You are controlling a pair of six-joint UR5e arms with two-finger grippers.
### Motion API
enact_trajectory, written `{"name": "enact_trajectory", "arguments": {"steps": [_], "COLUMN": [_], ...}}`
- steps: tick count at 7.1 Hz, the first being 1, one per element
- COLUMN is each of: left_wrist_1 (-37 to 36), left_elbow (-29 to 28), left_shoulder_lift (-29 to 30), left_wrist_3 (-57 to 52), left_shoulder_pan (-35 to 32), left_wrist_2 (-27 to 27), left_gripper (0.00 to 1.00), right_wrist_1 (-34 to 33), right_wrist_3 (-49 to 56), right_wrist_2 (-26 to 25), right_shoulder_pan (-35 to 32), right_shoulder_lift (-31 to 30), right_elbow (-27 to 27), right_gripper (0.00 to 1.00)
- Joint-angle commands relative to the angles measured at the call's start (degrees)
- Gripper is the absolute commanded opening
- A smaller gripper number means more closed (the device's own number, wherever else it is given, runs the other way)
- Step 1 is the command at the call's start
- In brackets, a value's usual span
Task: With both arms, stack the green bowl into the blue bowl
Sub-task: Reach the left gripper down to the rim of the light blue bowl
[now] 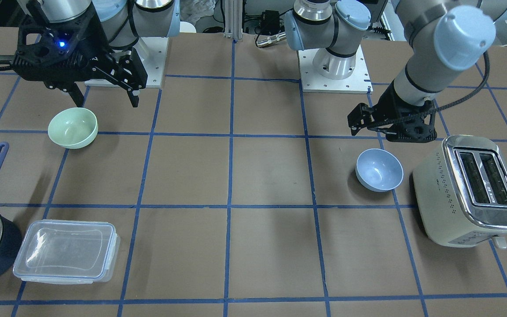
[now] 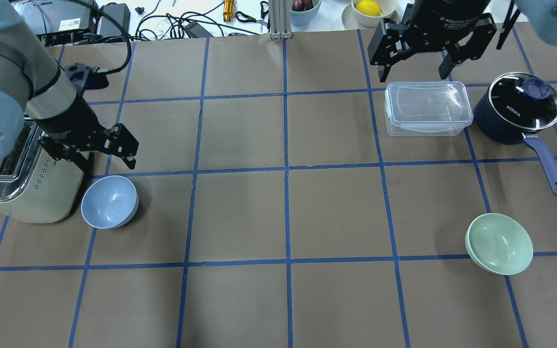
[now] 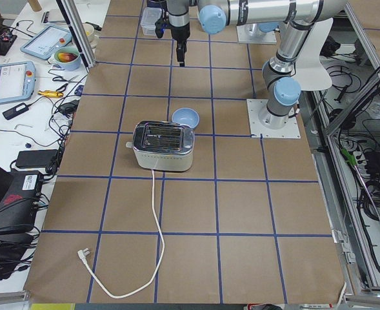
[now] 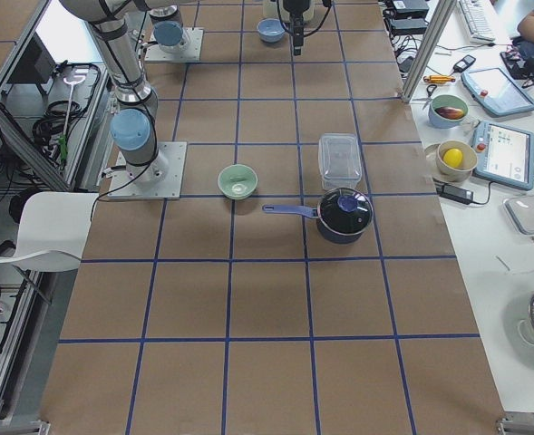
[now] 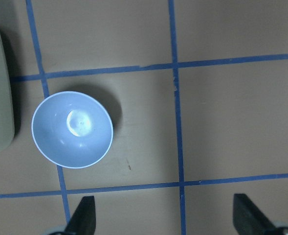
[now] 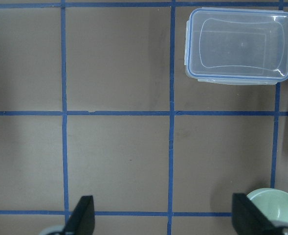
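**Bowls unstacked, hands empty**

The blue bowl [image 1: 379,169] sits upright just beside the toaster [image 1: 469,189], with the green bowl [image 1: 72,128] well apart across the table [image 1: 253,176] — a gap that seemingly calls for both arms. Above, a little off each, hang the left hand [image 2: 108,163] and right hand [image 1: 107,99] — fingers spread, empty.

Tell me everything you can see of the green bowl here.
The green bowl is small, round, pale mint, smooth and matte, plastic by its look, plain and empty. It stands upright, mouth up, on the brown-covered table, straddling a blue tape line on the robot's right side. Nothing touches it. The right gripper hangs open in the air nearby, not in contact.
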State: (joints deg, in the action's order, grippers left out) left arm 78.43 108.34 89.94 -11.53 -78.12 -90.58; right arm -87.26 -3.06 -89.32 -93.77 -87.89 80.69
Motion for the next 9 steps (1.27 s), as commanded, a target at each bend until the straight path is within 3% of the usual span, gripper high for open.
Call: {"name": "enact_trajectory", "arguments": {"steps": [1, 2, 3, 4, 5, 6, 7, 8, 9], "left_wrist_1": [-21.1, -26.3, -27.0, -27.1, -27.5, -28.2, -28.9, -30.9, -31.1], "left_elbow": [13.9, 16.0, 16.0, 16.2, 16.1, 16.2, 15.9, 15.8, 15.2], "left_shoulder_lift": [2.9, 5.5, 6.7, 7.5, 8.3, 9.4, 10.1, 9.9, 9.1], "left_wrist_3": [-3.1, -5.1, -8.0, -9.4, -9.5, -9.2, -9.5, -9.3, -8.5], "left_shoulder_pan": [1.2, 1.1, 1.2, 1.2, 1.1, 1.1, 1.1, 1.0, 0.4], "left_wrist_2": [-0.1, -0.1, -0.6, -4.6, -6.3, -6.3, -6.2, -6.3, -6.2], "left_gripper": [0.98, 0.98, 0.83, 0.57, 0.46, 0.22, 0.07, 0.0, 0.0], "right_wrist_1": [0.0, 0.0, -0.1, -0.2, -0.2, -0.2, -0.1, -0.2, -0.2], "right_wrist_3": [0.2, 0.4, 0.4, 0.4, 0.4, 0.4, 0.4, 0.5, 0.5], "right_wrist_2": [-0.1, -0.1, 0.0, 0.0, 0.0, 0.0, 0.0, 0.0, 0.0], "right_shoulder_pan": [0.0, 0.0, 0.1, 0.0, 0.1, 0.0, 0.0, 0.1, 0.1], "right_shoulder_lift": [0.0, 0.0, 0.0, 0.0, 0.0, 0.0, 0.0, 0.0, 0.0], "right_elbow": [0.1, 0.0, 0.1, 0.1, 0.1, 0.0, 0.0, -0.1, 0.0], "right_gripper": [1.0, 1.0, 1.0, 1.0, 1.0, 1.0, 1.0, 1.0, 1.0]}}
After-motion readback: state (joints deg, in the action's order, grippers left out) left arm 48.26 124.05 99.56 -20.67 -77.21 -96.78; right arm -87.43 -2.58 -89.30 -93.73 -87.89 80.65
